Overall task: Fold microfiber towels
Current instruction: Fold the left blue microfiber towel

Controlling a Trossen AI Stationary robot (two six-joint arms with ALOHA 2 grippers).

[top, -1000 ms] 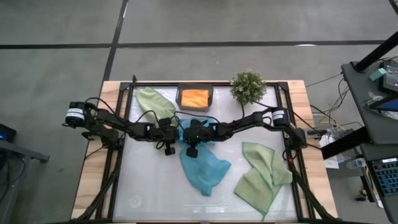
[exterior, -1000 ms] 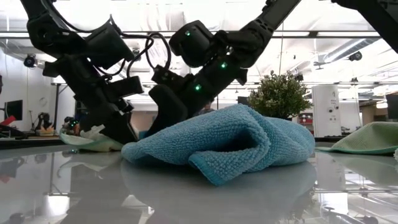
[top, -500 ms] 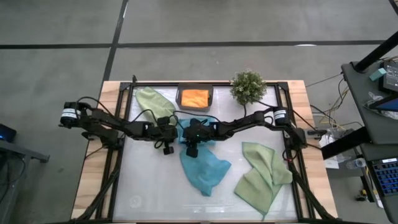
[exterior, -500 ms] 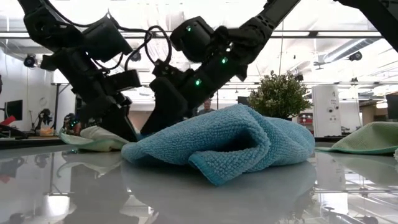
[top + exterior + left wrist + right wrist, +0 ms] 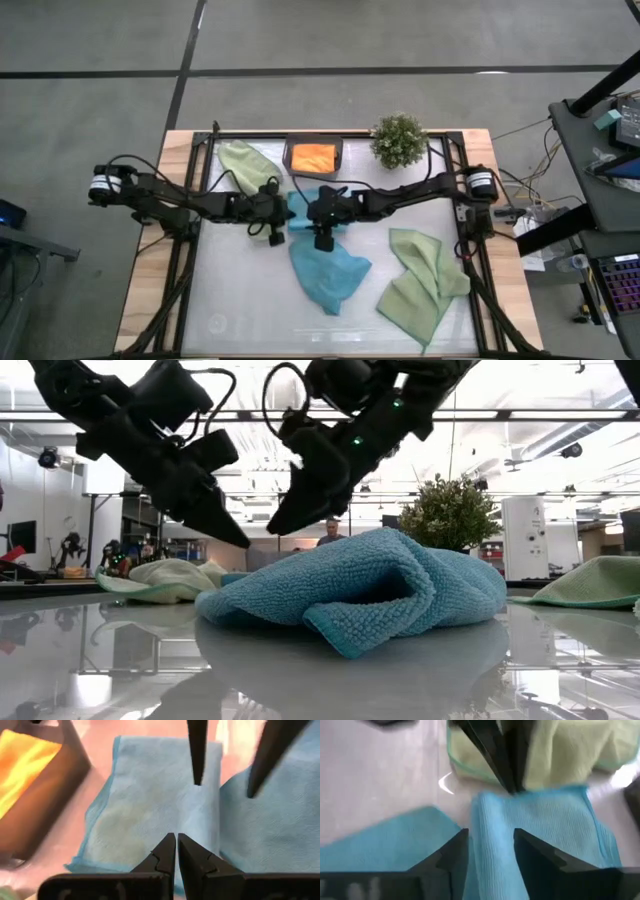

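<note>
A teal-blue towel (image 5: 150, 815), folded into a flat rectangle, lies on the white table between my two grippers, and also shows as the folded towel (image 5: 298, 198). My left gripper (image 5: 176, 851) hovers shut just above its near edge. My right gripper (image 5: 490, 845) stands open above it from the other side. In the low view the left gripper (image 5: 243, 542) and the right gripper (image 5: 275, 526) both hang clear of the cloth. A second teal-blue towel (image 5: 328, 272) lies crumpled nearer the front. A sage green towel (image 5: 244, 163) lies far left and another (image 5: 420, 282) at the right. The orange towel (image 5: 313, 157) sits in a tray.
The dark tray (image 5: 289, 158) stands at the far edge, with a small potted plant (image 5: 399, 140) to its right. A black frame (image 5: 205, 190) runs around the white tabletop. Bare table lies at the near left. A person (image 5: 331, 532) shows in the room beyond.
Both grippers have risen from the table, off the folded teal-blue towel, which stays flat where it was. My right gripper has also drawn back a little toward the table's right edge.
</note>
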